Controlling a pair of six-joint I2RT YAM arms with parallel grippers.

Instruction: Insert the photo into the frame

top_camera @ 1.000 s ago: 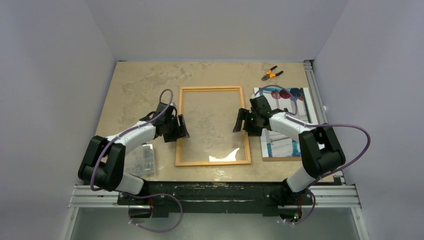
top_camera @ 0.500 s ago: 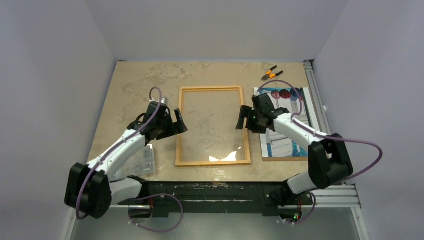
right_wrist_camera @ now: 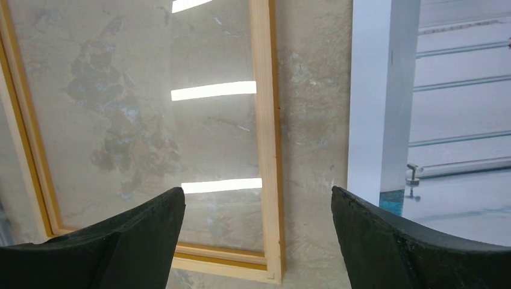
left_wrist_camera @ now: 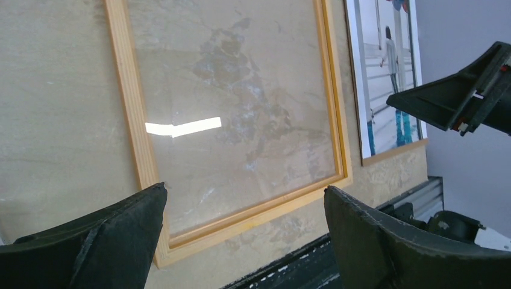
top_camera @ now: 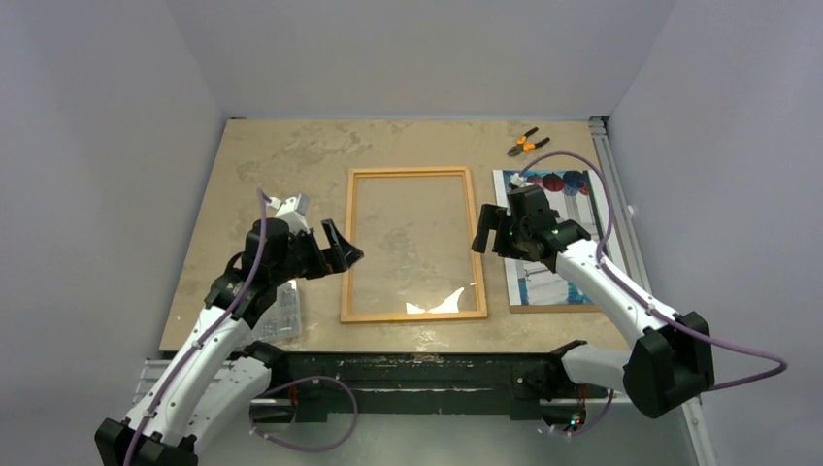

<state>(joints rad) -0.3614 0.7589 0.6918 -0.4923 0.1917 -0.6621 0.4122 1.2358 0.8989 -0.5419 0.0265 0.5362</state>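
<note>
We see the photo [top_camera: 543, 282] lying flat just right of the frame [top_camera: 412, 315], long sides parallel, nearest our right gripper [top_camera: 491, 236], which hangs wide and empty, like the left gripper [top_camera: 340, 254].

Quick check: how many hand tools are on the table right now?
1. A pair of orange-handled pliers lies near the far edge of the table, just beyond the far end of the photo and right of the frame. Something small may be hidden from the cameras.
</note>
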